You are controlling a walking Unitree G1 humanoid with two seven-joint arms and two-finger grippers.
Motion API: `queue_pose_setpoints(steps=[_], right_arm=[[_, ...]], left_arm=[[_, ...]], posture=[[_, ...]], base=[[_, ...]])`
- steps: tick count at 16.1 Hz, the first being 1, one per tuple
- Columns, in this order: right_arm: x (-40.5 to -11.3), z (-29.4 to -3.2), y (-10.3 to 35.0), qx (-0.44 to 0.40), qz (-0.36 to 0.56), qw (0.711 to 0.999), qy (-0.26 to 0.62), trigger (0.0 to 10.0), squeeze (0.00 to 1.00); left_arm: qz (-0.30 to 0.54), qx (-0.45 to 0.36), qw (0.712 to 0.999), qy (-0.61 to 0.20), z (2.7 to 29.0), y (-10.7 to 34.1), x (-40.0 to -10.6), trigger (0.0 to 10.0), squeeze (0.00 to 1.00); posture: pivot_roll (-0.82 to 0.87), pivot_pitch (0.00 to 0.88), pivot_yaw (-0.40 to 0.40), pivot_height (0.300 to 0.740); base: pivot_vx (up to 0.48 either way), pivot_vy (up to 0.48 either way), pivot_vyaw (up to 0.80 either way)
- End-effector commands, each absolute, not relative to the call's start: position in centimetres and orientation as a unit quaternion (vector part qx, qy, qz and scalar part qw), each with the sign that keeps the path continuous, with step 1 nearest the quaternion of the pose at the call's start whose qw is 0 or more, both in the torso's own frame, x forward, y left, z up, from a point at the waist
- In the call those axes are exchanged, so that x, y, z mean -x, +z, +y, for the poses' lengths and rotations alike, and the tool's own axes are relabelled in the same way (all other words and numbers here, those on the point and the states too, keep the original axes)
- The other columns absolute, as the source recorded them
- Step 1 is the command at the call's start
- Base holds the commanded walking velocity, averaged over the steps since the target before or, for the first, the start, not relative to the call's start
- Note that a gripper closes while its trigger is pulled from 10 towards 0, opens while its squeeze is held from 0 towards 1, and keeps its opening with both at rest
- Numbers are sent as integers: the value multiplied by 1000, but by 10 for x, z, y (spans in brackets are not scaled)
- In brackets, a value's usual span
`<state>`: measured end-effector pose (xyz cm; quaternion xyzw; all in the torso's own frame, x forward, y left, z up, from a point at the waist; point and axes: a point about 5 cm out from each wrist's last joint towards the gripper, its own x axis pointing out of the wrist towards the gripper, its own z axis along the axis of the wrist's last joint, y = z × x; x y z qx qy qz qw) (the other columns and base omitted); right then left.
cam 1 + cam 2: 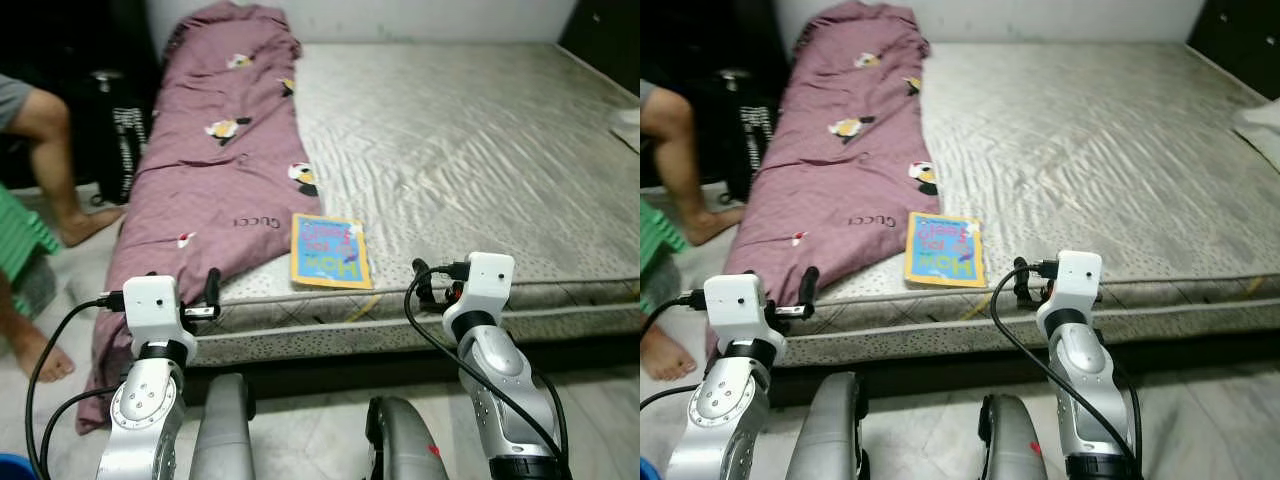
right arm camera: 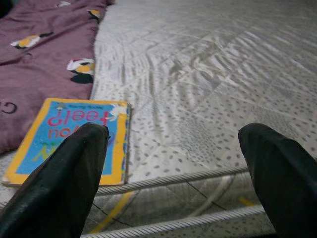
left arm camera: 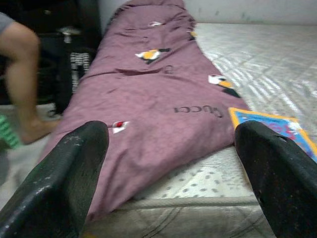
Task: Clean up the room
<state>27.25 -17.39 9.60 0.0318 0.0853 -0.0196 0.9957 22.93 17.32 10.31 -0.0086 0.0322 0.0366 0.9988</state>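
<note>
The robot stands at the near edge of a bed [image 1: 480, 150] whose pale quilted mattress lies bare on most of its surface. The left end effector [image 3: 168, 173] is held at mattress-edge height with its two black fingers spread wide and nothing between them. Directly ahead of it lies a mauve blanket [image 1: 220, 150] printed with small cartoon figures, stretched lengthwise along the bed's left side, its near end draping over the mattress edge toward the floor.

The right end effector [image 2: 178, 173] is also spread open and empty, held just short of the mattress edge. Ahead of it and toward its left finger [image 2: 64, 183] lies a children's book [image 1: 329, 251] with a yellow border and blue cover, flat on the mattress near the edge. The book's left edge sits just beside the blanket, between the two end effectors.

Beyond the left end effector, off the bed's left side, a person's bare legs [image 1: 50, 160] stand on the floor beside a green object [image 1: 20, 240].
</note>
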Motion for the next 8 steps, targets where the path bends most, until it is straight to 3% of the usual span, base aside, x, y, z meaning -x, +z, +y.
queue_pose_setpoints(steps=[1,8], right_arm=[[-274,-175,100,-31,79,996,-21,10000,0],[-274,-174,100,-31,80,996,-18,10000,0]], left_arm=[[23,14,999,28,172,108,-229,10000,0],[25,18,999,30,173,108,-229,10000,0]], posture=[[-8,61,-15,594],[-11,65,-15,579]], base=[[0,0,0],[0,0,0]])
